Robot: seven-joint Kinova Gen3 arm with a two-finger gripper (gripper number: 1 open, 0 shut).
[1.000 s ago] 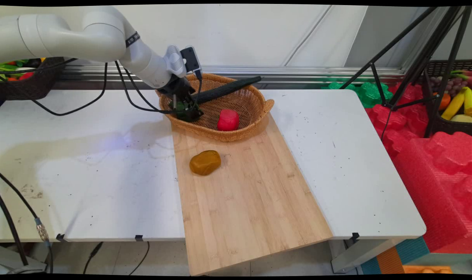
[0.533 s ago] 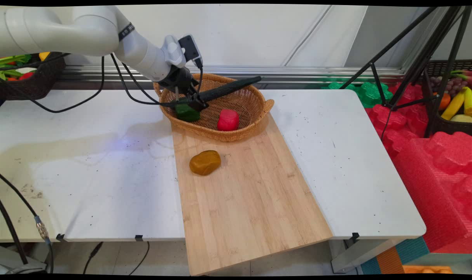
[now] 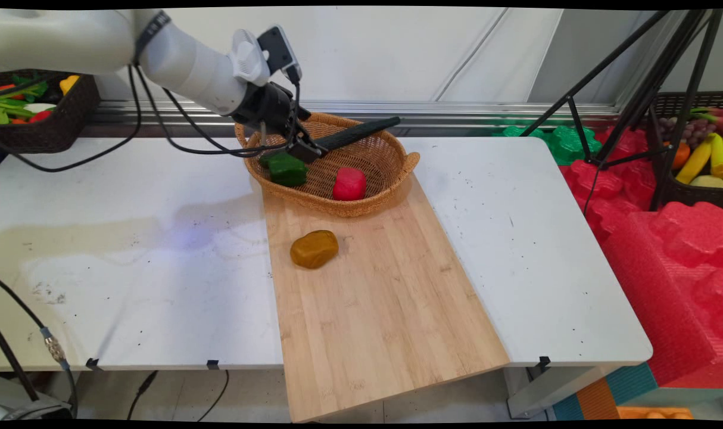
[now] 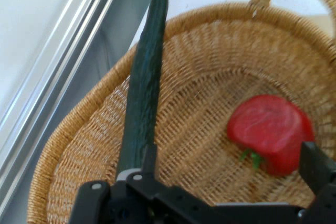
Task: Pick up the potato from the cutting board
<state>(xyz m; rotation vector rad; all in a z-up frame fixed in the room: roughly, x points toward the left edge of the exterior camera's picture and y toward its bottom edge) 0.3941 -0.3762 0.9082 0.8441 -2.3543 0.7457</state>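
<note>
So we've got the gripper (image 3: 305, 149) hanging over the left end of the wicker basket (image 3: 391, 173), just above the green pepper (image 3: 287, 169) that lies inside by the rim. Its fingers stand spread apart with nothing between them. From the main view we also see the red pepper (image 3: 349, 183) near the basket's middle, the long dark cucumber (image 3: 352, 133) leaning on the far rim, and a brownish potato-like lump (image 3: 314, 248) on the wooden board (image 3: 373, 310) in front. Meanwhile our hand view misses the green one entirely; it shows only the cucumber (image 4: 144, 93), the red pepper (image 4: 270, 137) and the weave (image 4: 210, 77).
</note>
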